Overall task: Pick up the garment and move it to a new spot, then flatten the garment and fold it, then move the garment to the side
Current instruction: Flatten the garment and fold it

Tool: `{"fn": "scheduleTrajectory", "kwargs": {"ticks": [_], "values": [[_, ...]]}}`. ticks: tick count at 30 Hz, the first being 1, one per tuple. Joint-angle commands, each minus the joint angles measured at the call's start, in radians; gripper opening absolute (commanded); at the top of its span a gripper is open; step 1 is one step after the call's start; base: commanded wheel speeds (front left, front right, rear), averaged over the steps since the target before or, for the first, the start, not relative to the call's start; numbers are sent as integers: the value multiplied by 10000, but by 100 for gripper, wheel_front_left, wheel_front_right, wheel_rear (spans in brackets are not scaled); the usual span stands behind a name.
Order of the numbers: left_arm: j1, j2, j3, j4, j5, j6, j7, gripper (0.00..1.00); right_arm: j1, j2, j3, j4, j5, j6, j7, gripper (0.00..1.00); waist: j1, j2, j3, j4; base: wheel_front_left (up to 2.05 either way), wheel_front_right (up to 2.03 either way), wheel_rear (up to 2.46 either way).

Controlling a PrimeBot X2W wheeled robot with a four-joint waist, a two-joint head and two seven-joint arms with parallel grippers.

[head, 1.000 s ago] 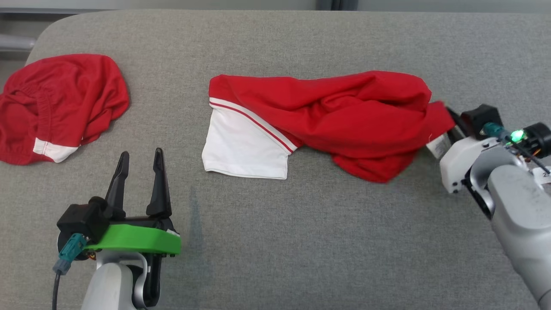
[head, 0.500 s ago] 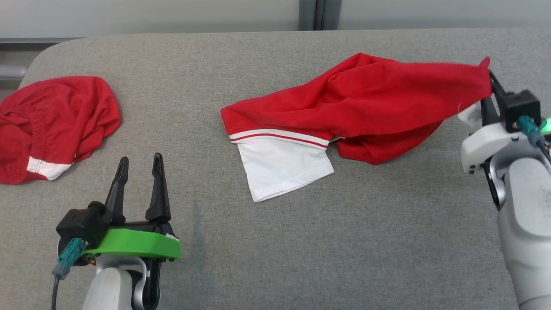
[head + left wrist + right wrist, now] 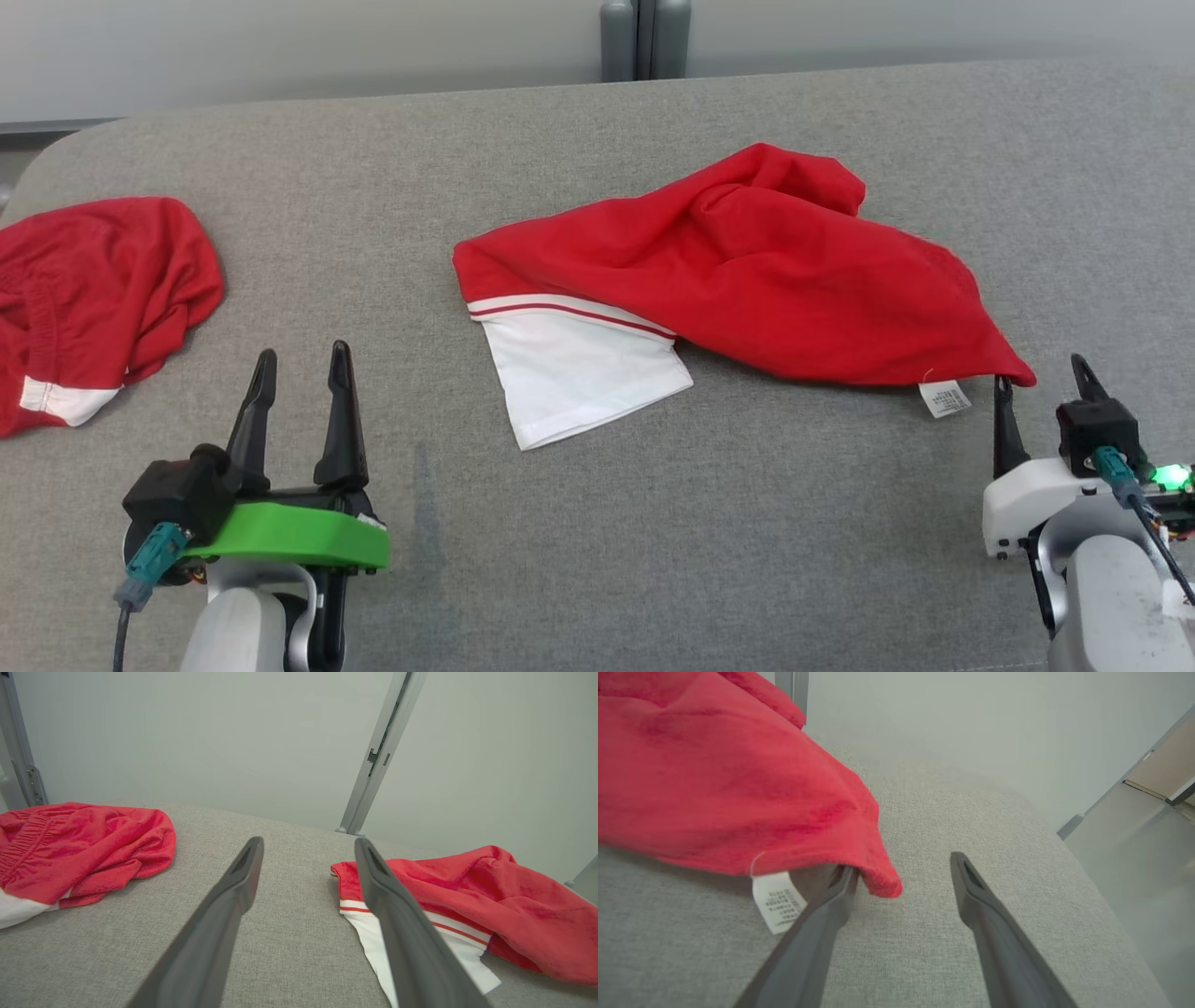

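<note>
The crumpled red jersey garment with a white panel lies from the grey fabric tabletop's middle toward its right edge. The right gripper and left gripper both stand open and empty. The right wrist view shows, more clearly than the head view, the garment's corner resting against one finger; pulling back could snag and drag it

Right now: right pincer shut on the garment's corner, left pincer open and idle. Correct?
No. The right pincer is open, as the right wrist view shows; the corner of the garment merely lies at one fingertip. The left pincer is open and idle.
</note>
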Motion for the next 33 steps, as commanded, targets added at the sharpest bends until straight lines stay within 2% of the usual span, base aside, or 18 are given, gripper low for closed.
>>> {"fn": "scheduleTrajectory", "kwargs": {"ticks": [1, 6, 14, 21, 33], "values": [[143, 21, 10, 41, 97, -30, -5, 100, 234, 20, 11, -135, 214, -17, -50, 100, 0, 0, -67, -58, 0, 0, 0], [335, 21, -19, 78, 221, -30, -5, 100, 869, 76, 592, -700, 1405, -17, -50, 100, 0, 0, -297, -134, 0, 0, 0], [745, 21, 86, 5, 344, -31, -5, 100, 1661, 65, 2090, -2612, 4158, -17, 287, 100, 0, 0, -730, -320, 0, 0, 0], [1015, 20, 89, -42, 379, -31, -5, 100, 1944, 62, 2994, -3690, 5542, -16, 813, 100, 0, 0, -1100, -375, 0, 0, 0], [1333, 20, 305, 97, 372, -29, -5, 100, 2269, 68, 3440, -4235, 5466, -16, 1694, 100, 0, 0, -1431, -339, 0, 0, 0]]}}
